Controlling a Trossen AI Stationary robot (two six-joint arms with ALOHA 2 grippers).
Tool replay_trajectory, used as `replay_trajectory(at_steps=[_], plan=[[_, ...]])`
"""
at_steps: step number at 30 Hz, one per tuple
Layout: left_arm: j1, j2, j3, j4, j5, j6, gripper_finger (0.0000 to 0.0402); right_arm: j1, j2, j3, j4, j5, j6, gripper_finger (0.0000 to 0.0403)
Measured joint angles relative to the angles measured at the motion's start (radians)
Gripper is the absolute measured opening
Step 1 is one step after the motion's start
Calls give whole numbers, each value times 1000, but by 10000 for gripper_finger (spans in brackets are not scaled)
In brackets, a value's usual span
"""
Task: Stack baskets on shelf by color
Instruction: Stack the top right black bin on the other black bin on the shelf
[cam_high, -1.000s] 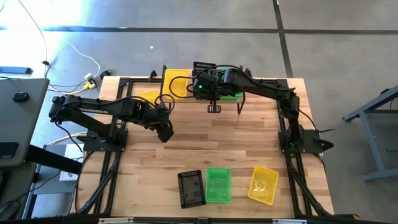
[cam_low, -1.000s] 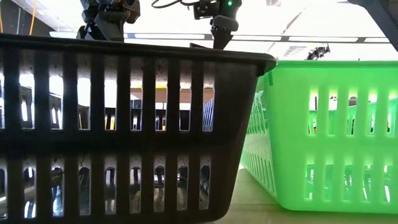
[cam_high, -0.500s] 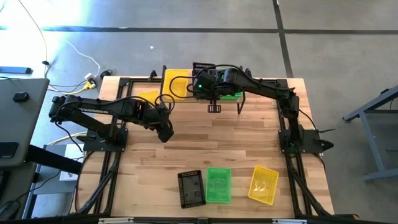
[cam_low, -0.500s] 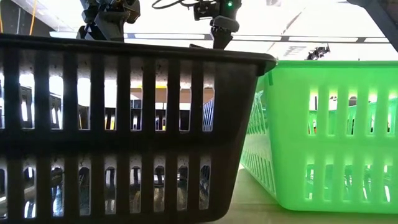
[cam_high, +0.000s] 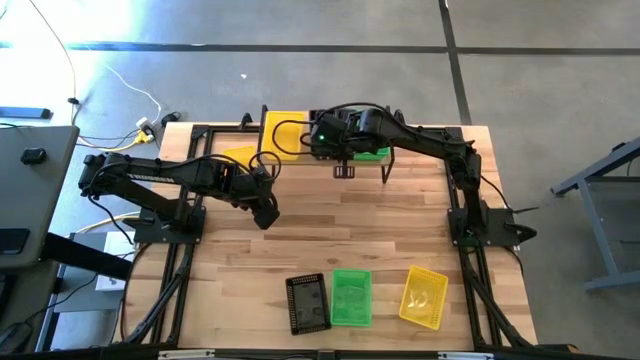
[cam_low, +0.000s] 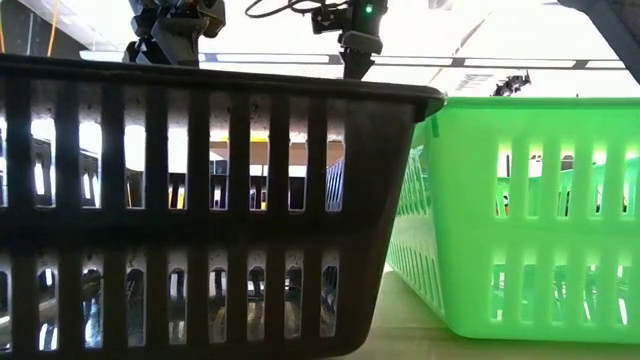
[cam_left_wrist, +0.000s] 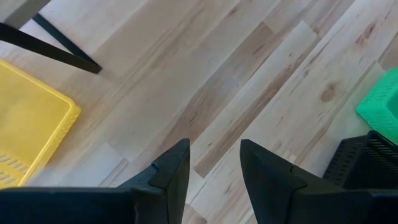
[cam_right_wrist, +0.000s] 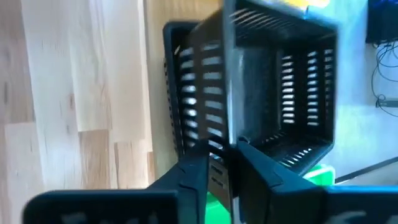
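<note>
My right gripper (cam_right_wrist: 227, 158) is at the shelf (cam_high: 400, 135) on the table's far side, starting to open on a black basket (cam_right_wrist: 280, 93). Another black basket (cam_right_wrist: 177, 93) lies just below it, with green basket (cam_right_wrist: 320, 175) beside it. In the high view the arm hides most of the basket at my right gripper. A yellow basket (cam_high: 282, 130) and a green basket (cam_high: 372, 153) sit on the shelf. Another yellow basket (cam_high: 238, 157) lies on the table. My left gripper (cam_left_wrist: 214, 162) hovers open over bare table (cam_left_wrist: 249, 81), left of middle. My right gripper is letting go of the rim of one wall (cam_right_wrist: 230, 134) of the black basket, with one finger (cam_right_wrist: 264, 165) inside and the other (cam_right_wrist: 193, 171) outside. The basket sits tilted between the fingers, above the other black basket. Whether the two touch cannot be told.
At the near edge stand a black basket (cam_high: 307, 302), a green basket (cam_high: 351, 297) and a yellow basket (cam_high: 424, 297) in a row. A black shelf leg (cam_left_wrist: 59, 51) shows ahead of my left gripper. Bare wood lies between the shelf and the near row.
My right gripper has shifted slightly at the shelf with the black basket. The end of the basket that stuck out past the arm toward the far edge is now hidden under the arm.
</note>
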Motion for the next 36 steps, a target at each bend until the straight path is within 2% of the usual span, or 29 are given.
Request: replay_trajectory(at_steps=[9, 13, 21, 31, 36], plan=[[0, 0, 0, 0, 2, 0, 131, 1, 0, 0, 62, -43, 25, 98], [0, 0, 0, 0, 2, 10, 131, 1, 0, 8, 62, -117, 26, 99], [0, 0, 0, 0, 3, 27, 131, 5, -7, 9, 65, -165, 76, 99], [0, 0, 0, 0, 3, 45, 131, -1, -12, 80, 73, -84, 177, 99], [0, 0, 0, -1, 3, 53, 131, -14, -6, 38, 68, -120, 209, 99]])
